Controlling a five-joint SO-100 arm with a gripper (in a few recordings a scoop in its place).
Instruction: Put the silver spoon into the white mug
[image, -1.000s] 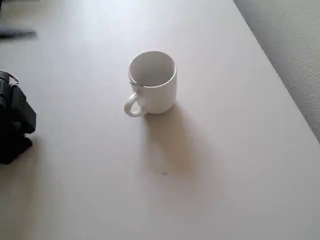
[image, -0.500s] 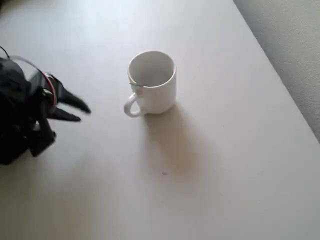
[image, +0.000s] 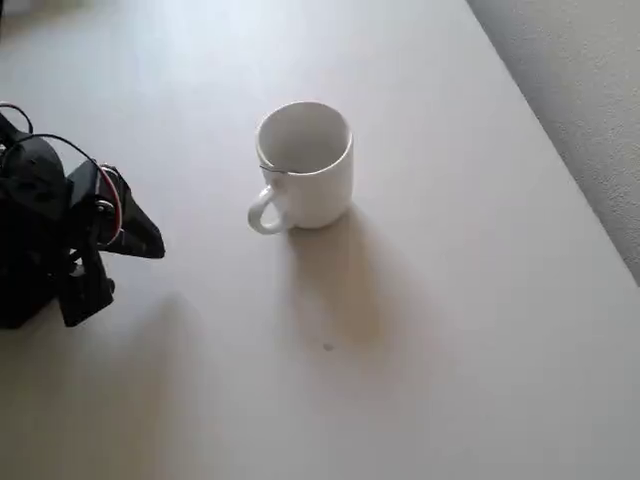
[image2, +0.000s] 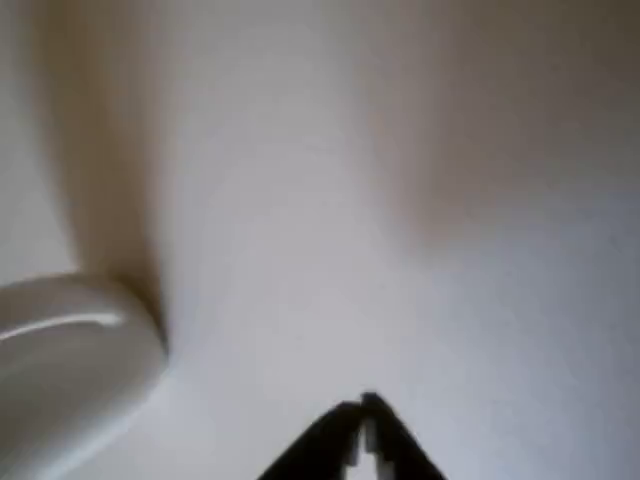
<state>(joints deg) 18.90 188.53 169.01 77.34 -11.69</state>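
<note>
Spoon (image: 272, 168) barely glimpsed inside white mug (image: 305, 170); pincer (image: 150, 243) blurred.

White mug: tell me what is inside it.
In the overhead view the white mug stands upright, and a thin silver edge, apparently the silver spoon, lies against its inner wall on the handle side. The near wall covers the bottom. The claw is closed, holding nothing.

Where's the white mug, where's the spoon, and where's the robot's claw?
white mug (image: 315, 185), overhead view: its outer wall.
silver spoon (image: 270, 167), overhead view: the thin bit of handle at the mug's left rim.
gripper (image: 150, 240), overhead view: the dark fingertips, closed together.
</note>
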